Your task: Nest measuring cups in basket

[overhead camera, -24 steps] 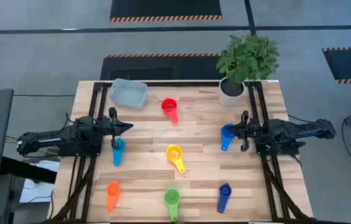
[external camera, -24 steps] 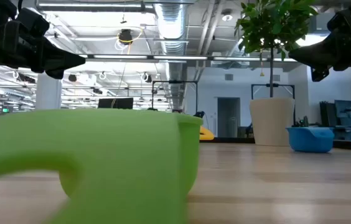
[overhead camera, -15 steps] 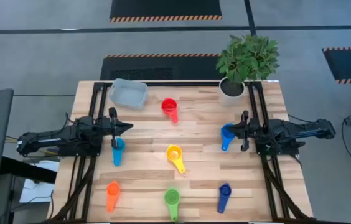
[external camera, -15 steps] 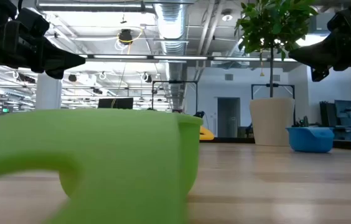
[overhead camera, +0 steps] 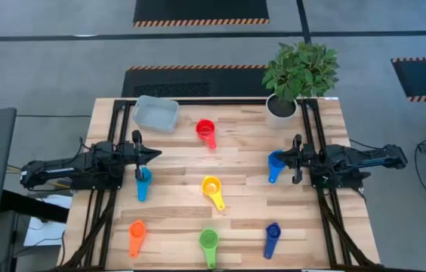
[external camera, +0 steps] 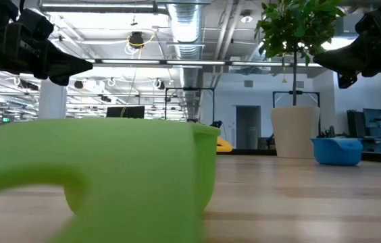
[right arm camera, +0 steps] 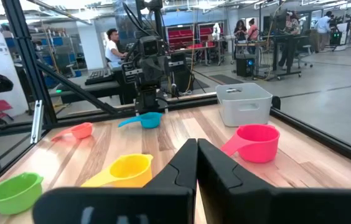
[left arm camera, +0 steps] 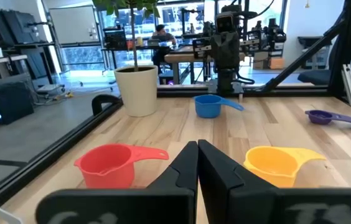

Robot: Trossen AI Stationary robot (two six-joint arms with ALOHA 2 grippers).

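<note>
Seven measuring cups lie scattered singly over the wooden tabletop (overhead camera: 243, 215), none in the basket (overhead camera: 155, 112), which sits at the far left corner with its long axis across the tabletop. The red cup (overhead camera: 205, 129) lies just right of the basket, its handle pointing toward the near edge. The yellow cup (overhead camera: 211, 185) is at the centre, handle running toward the near edge and slightly right. Along the near edge lie the orange cup (overhead camera: 137, 229), the green cup (overhead camera: 208, 240) and the dark blue cup (overhead camera: 273, 230), all with handles pointing toward the near edge.

The left claw (overhead camera: 155, 154) rests at the left side with its fingers pressed together, tips facing the tabletop's centre. One light blue cup (overhead camera: 143, 176) lies just beside it, handle toward the near edge. The right claw (overhead camera: 282, 157) waits at the right side, fingers likewise together, facing the centre. The other light blue cup (overhead camera: 276, 160) sits right at its tip, seemingly below it, handle angled toward the near edge. A potted plant (overhead camera: 298, 75) stands at the far right corner.
</note>
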